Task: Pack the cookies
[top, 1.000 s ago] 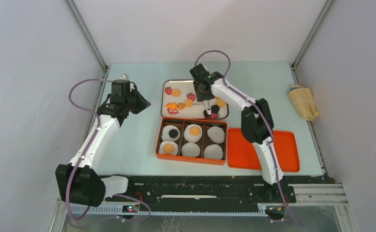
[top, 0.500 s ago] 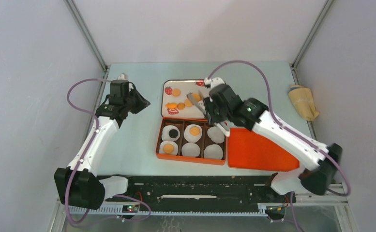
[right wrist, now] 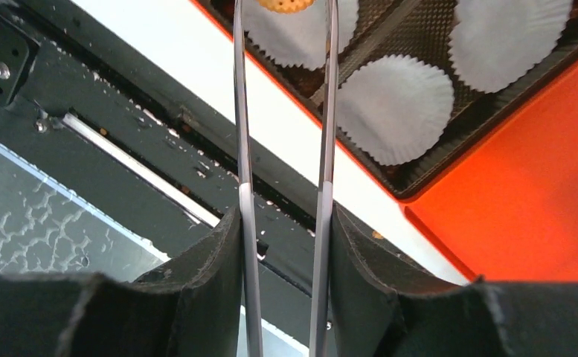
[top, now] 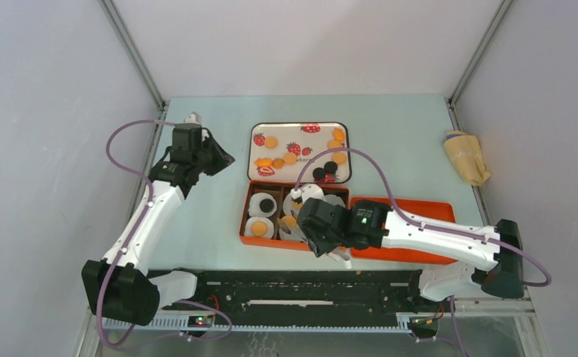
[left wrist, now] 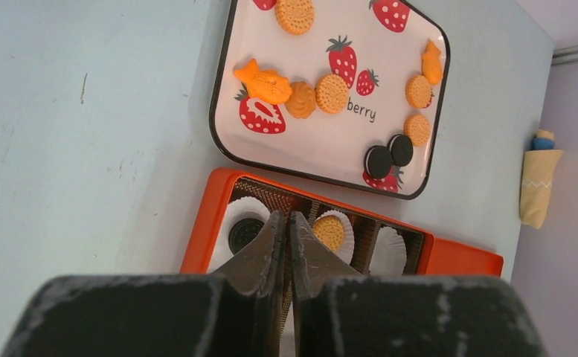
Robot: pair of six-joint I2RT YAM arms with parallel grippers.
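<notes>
Golden cookies and black cookies lie on the strawberry-print tray; the left wrist view shows them too. The orange box holds white paper cups, one with a black cookie and two with golden cookies. My right gripper is shut on metal tongs. The tongs pinch a golden cookie over a near-row cup. My left gripper is shut and empty, held above the table left of the tray.
The orange lid lies right of the box, partly under my right arm. A yellow cloth sits at the far right edge. The black base rail runs along the near edge. Empty paper cups fill other compartments.
My right arm has swung from the tray back toward the near edge, over the box's front row, with the tongs. The left arm has barely moved.
</notes>
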